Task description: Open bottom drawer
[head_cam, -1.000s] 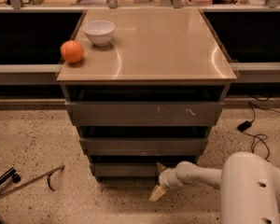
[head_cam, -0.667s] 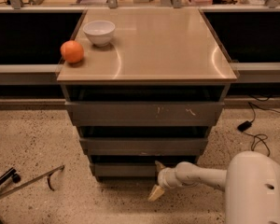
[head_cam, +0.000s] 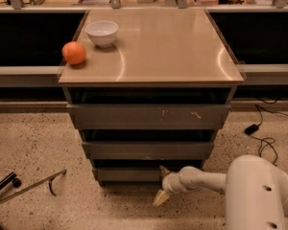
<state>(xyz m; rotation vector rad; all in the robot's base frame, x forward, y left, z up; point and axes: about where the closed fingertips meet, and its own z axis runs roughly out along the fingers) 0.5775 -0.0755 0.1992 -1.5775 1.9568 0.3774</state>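
Camera view: extended low from the right, gripper [head_cam: 162,185] spread open at the right half of the bottom drawer [head_cam: 127,175], upper fingertip [head_cam: 164,169] at its top edge, lower one hanging toward the floor. Lowest of three grey fronts, seemingly shut, tucked under the middle drawer [head_cam: 146,150]. Likely to slip off the handleless front if hooked too shallow. Liable, if tugged askew, to jam, or jolt the cabinet and roll the orange [head_cam: 74,52] off the top.
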